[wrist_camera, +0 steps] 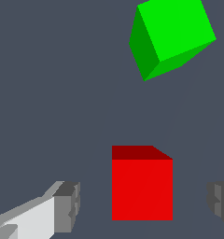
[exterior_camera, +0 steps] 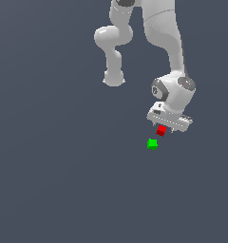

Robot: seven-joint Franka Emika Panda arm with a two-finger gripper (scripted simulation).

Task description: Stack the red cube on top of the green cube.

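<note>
The red cube (exterior_camera: 161, 130) sits right under my gripper (exterior_camera: 166, 127). In the wrist view the red cube (wrist_camera: 142, 189) stands between the two grey fingertips (wrist_camera: 67, 205), with a gap of floor showing on each side of it. My gripper (wrist_camera: 144, 203) is open around it and the pads do not touch it. The green cube (exterior_camera: 152, 144) lies on the floor a short way off, below and toward the exterior view's left of the red one. It is turned at an angle in the wrist view, where the green cube (wrist_camera: 172, 35) is apart from the red cube.
The white arm (exterior_camera: 166, 38) comes down from the top of the exterior view, with its base standing further toward the exterior view's left. Everything rests on a plain dark grey floor (exterior_camera: 54, 166).
</note>
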